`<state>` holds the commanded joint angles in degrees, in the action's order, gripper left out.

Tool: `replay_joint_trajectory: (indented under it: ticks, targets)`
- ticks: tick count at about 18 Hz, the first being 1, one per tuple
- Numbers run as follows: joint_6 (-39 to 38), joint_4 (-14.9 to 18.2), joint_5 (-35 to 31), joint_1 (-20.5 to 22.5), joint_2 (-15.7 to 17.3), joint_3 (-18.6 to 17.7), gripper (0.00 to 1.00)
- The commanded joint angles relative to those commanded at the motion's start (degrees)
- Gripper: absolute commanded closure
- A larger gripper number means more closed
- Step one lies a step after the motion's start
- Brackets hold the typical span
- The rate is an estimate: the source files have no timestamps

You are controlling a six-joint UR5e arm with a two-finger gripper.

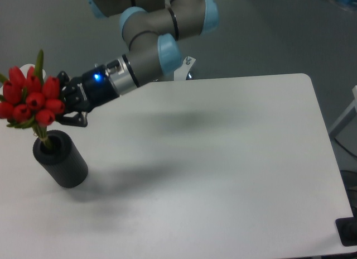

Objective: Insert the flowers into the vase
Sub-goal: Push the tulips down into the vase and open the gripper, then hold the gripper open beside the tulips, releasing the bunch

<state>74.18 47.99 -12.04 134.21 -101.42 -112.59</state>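
The flowers [30,100], a tight bunch of red tulip buds with green leaves, stand nearly upright at the left edge of the view. Their stems reach down into the round hole of the vase [60,159], a dark grey cylinder on the white table [212,158]. Only a short piece of stem shows between buds and vase rim. My gripper [61,109] comes in from the right and is shut on the flowers just below the buds. Its fingertips are partly hidden behind the buds.
The arm stretches from the grey and blue joints [167,24] at the top centre down to the left. A white mounting base [181,69] sits behind the table's far edge. A dark object [348,231] sits at the lower right corner.
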Motion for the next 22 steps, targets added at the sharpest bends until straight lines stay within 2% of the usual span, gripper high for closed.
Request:
replay_joint_trajectory:
  ticks: [4, 8, 12, 14, 18, 19, 20, 22]
  targets:
    - [0.2, 0.1, 0.0, 0.0, -1.8, 0.0, 0.83]
    - [0.5, 0.1, -0.1, 0.0, -2.9, -0.4, 0.76]
    - [1.8, 0.0, 0.0, 0.3, -4.1, -0.4, 0.47]
    - [1.9, -0.1, 0.0, 0.5, -4.3, -1.1, 0.28]
    - [1.9, 0.0, 0.0, 0.5, -4.4, -1.5, 0.13]
    - [1.9, 0.0, 0.0, 0.6, -4.4, -1.6, 0.03]
    - [1.9, -0.1, 0.0, 0.5, -4.4, -1.6, 0.00]
    - [2.0, -0.1, -0.1, 0.6, -4.5, -1.7, 0.00]
